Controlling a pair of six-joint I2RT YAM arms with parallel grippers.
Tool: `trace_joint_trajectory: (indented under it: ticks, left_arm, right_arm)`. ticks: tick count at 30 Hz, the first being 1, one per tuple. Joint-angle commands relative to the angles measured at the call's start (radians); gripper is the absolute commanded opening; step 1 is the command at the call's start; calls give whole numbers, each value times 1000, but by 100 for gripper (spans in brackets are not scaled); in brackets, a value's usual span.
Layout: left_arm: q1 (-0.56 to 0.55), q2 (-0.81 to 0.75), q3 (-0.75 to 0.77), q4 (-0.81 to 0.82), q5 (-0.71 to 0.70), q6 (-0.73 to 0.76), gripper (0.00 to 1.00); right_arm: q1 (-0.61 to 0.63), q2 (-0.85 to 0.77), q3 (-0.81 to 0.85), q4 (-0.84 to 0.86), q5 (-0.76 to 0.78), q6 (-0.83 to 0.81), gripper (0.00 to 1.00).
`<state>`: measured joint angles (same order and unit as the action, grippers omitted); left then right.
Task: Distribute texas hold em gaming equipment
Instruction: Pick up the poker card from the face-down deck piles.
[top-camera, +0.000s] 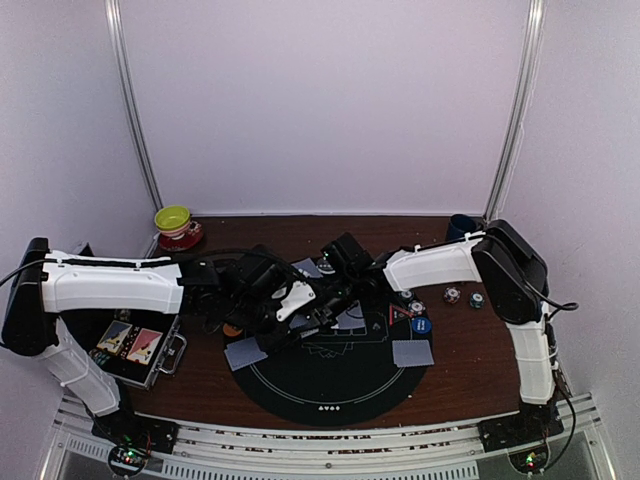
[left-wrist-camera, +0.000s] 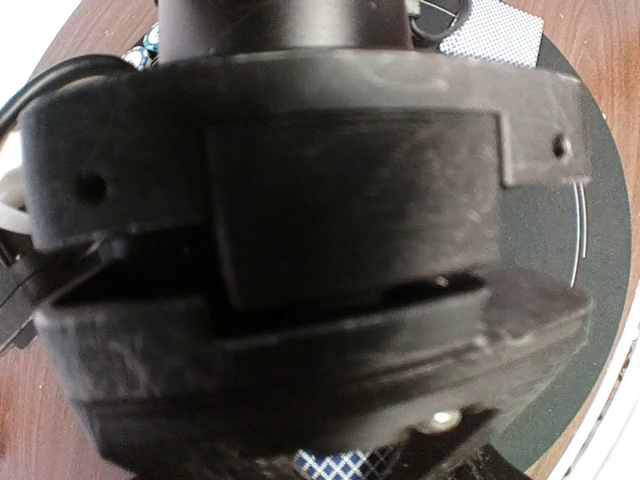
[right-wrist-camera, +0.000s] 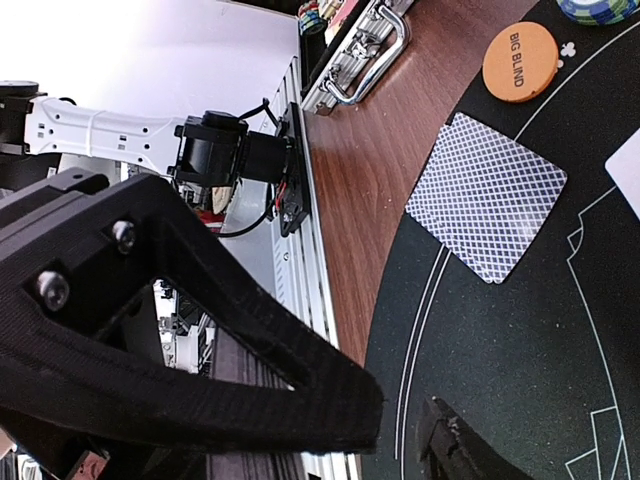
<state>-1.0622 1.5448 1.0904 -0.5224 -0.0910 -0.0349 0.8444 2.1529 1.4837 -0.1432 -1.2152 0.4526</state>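
Grey-blue-backed playing cards lie on the round black mat (top-camera: 330, 385): one at its left (top-camera: 245, 352), one at its right (top-camera: 412, 352), one at the back (top-camera: 306, 268). An orange disc (top-camera: 232, 328) lies left of the mat. Chips (top-camera: 452, 295), a blue disc (top-camera: 420, 325) and a red triangle (top-camera: 399, 313) lie to the right. Both grippers meet over the mat's middle. My left gripper (top-camera: 298, 318) has its view filled by a black body; a strip of checkered card (left-wrist-camera: 345, 465) shows at its jaws. My right gripper (right-wrist-camera: 405, 425) is open over bare mat, near a card (right-wrist-camera: 487, 195) and the BIG BLIND disc (right-wrist-camera: 519, 62).
An open metal case (top-camera: 135, 345) sits at the left, its handle (right-wrist-camera: 365, 50) towards the mat. A yellow-green bowl (top-camera: 172, 218) on a red saucer stands at the back left, a dark blue mug (top-camera: 460, 226) at the back right. A metal rail (top-camera: 320, 440) runs along the near edge.
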Motion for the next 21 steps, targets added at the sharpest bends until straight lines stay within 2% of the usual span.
trace_joint_trajectory:
  ticks: [1,8,21]
  left_arm:
    - [1,-24,3,47,2,-1,65]
    - [1,-36,-6,48,-7,-3,65]
    - [1,-34,-9,47,-15,-3,66]
  right_arm:
    - [-19,-13,-46,99,-1,68,59]
    - [-64,-19,-98,132,6,84,49]
    - [-90,-63,-81,-55,112,-82,45]
